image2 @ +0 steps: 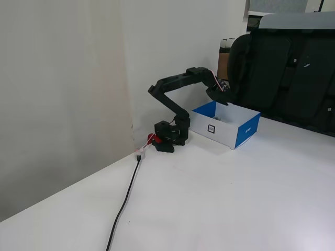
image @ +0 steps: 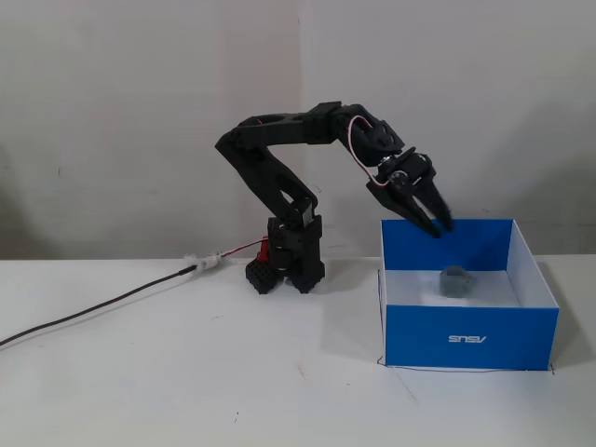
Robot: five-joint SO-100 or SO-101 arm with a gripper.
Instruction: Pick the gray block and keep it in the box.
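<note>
Presently catalogued: one gray block [image: 455, 282], a small plastic cube with rounded edges, lying on the white floor of the blue box [image: 470, 337], roughly mid-floor and clear of all four walls in a fixed view. In the other fixed view the block is too small and too shadowed to make out inside the box [image2: 246, 132].

Handling, as a judgement: rigid moulded plastic, light, not fragile; smooth faces could slip under a light pinch, though the rounded edges and what look like recessed marks on the faces may give a little purchase. Best hold would be across two opposite flat faces, pads square to them, approached from above since the box walls block a side entry.

Orientation: a cube, so no long axis to speak of. It sits flat on one face, apparently turned slightly off square to the box front; the exact turn cannot be read at this size.

Gripper [image: 440, 226]: black two-finger type on the black arm [image: 279, 177], tips hanging above the back-left part of the box, just at rim height and well above the block. Fingers are a little parted and nothing is between them.

Status, judged: the block is already in the box, so the placing looks done.

Sundries: black power cable [image: 93, 307] on the white table [image: 186, 391]; black office chair [image2: 282, 73] behind.
</note>
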